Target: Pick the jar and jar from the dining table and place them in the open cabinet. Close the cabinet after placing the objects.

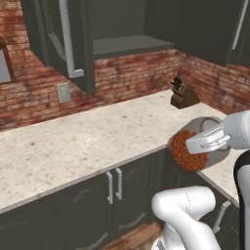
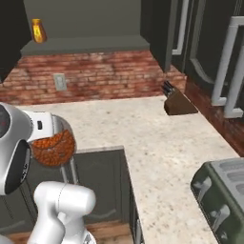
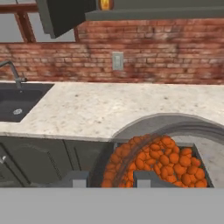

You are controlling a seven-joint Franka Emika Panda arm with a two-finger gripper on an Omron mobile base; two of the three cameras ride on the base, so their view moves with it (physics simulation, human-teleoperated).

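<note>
**Glass jar carried toward the open cabinet**

Dark grey cabinet [image 1: 122, 46] gapes at upper centre; speckled worktop [image 1: 73, 141] spans below. Pincer [image 1: 205, 141] sits clamped on the orange-filled jar [image 1: 188, 151], right of centre. Lift it level, clearing the shelf lip before release.

The arm [image 1: 188, 215] is glossy white, built of fat rounded segments that swell into smooth bulbous elbows — no cables or screws show on its shell. One joint [image 2: 16, 162] close to the right base camera carries a dark, nearly black disc face ringed in grey, and a black band edges another segment at the far right of the left base view. The gripper [image 1: 207, 139] is a paler grey-white, boxy and flat-sided with a small dark mark on its housing — in the hand view its two fingertips [image 3: 146, 179] rise as short, dull grey square blocks.
</note>
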